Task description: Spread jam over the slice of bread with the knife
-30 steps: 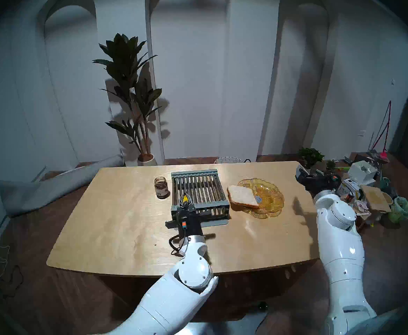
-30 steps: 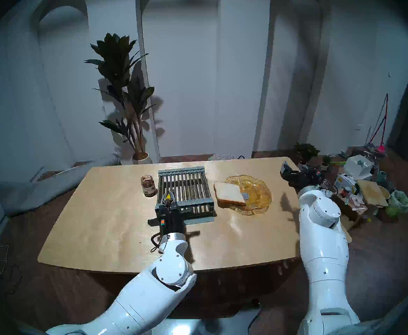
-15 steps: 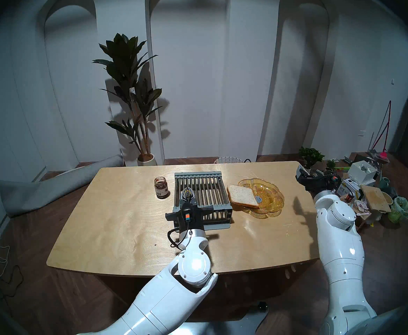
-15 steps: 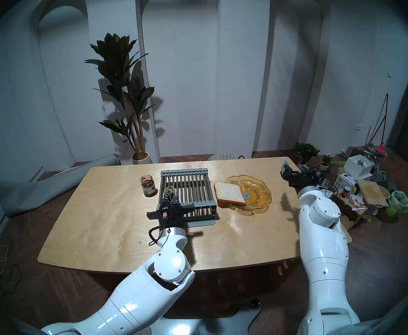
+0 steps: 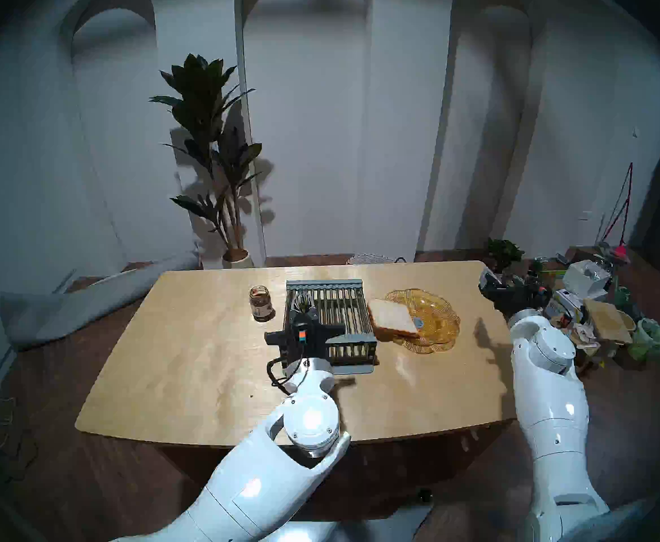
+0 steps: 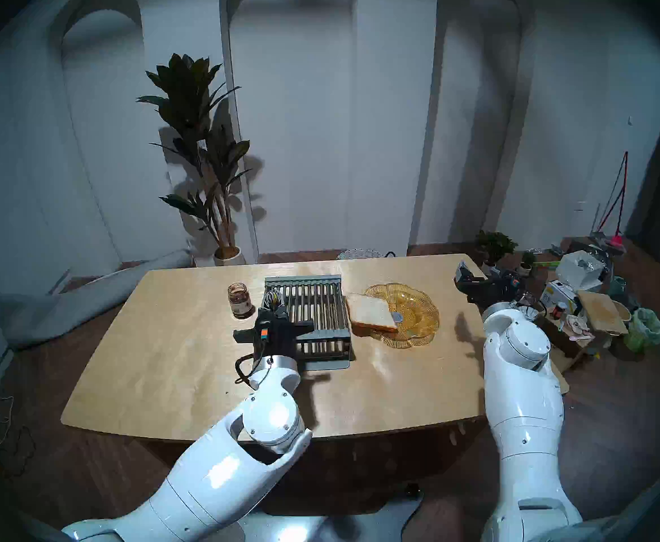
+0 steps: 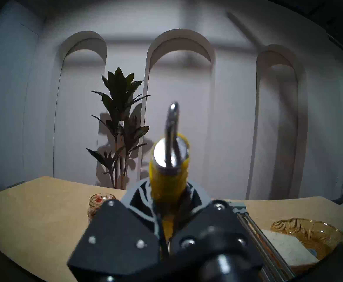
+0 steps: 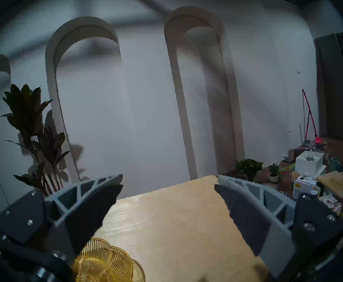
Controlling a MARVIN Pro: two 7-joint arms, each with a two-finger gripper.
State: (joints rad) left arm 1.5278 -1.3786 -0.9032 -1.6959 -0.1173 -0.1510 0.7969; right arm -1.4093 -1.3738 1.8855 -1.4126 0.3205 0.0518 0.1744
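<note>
1. The left claw [image 7: 166, 224] is pressed together on the yellow handle of the knife [image 7: 169, 173]. It holds the knife above the near left corner of a grey slatted rack [image 5: 344, 314] on the tabletop [image 5: 187, 373].
2. In the left wrist view the silver loop at the handle's rear end points upward. The knife's long axis runs across the claw, handle end up and blade down.
3. The jam jar [image 5: 260, 302] stands open just left of the rack. The slice of bread [image 5: 393, 317] lies right of the rack, half on the amber glass dish [image 5: 438, 318] and half off it, so it sits tilted.
4. The right claw [image 8: 167, 194] is spread wide and empty, at the right edge of the tabletop.
5. Risks, as a judgement: the handle is round and held near its rear end, so it could twist in the grip when the blade meets thick jam. The jar is small and unsteadied, so a sideways scoop could tip it. The overhanging slice may rock or slide under spreading pressure.
</note>
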